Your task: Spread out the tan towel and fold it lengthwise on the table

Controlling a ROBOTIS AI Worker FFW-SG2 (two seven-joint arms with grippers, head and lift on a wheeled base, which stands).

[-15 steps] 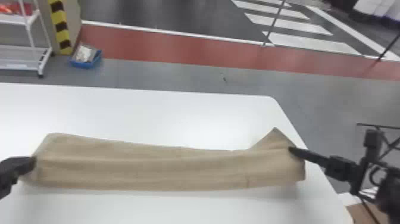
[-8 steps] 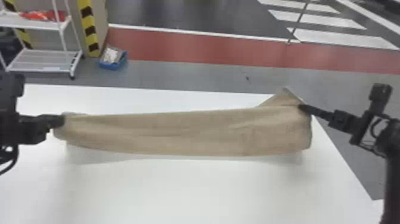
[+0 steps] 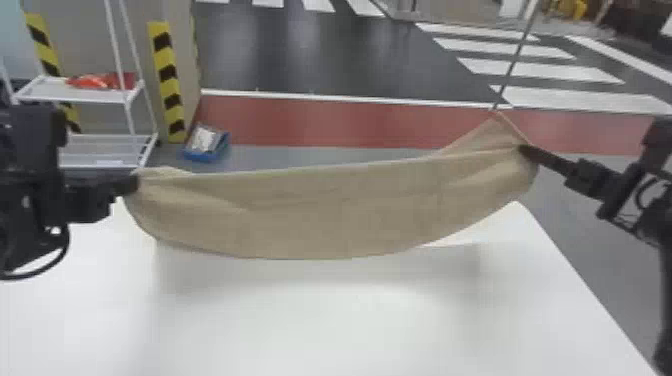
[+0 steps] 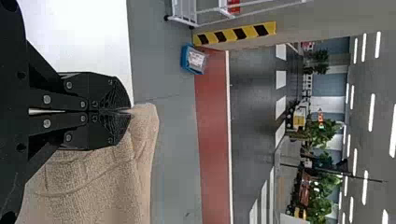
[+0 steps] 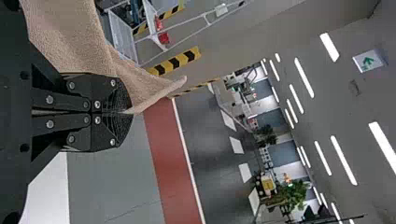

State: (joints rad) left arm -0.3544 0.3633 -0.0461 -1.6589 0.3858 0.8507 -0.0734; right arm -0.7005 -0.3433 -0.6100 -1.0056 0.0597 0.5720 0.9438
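Left hand (image 3: 131, 184), right hand (image 3: 527, 151) higher now, tan towel (image 3: 330, 212) sagging more

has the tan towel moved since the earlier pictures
Yes, upward: in the head view, the tan towel now reaches past the far edge of the table; a second ago it lay short of it.

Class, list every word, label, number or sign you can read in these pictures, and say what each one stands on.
Words or numbers: none can be read.
White sign overhead: a green arrow, no readable wording.
White packet in the blue bin: marks too small to read.
Tan towel: no print seen.
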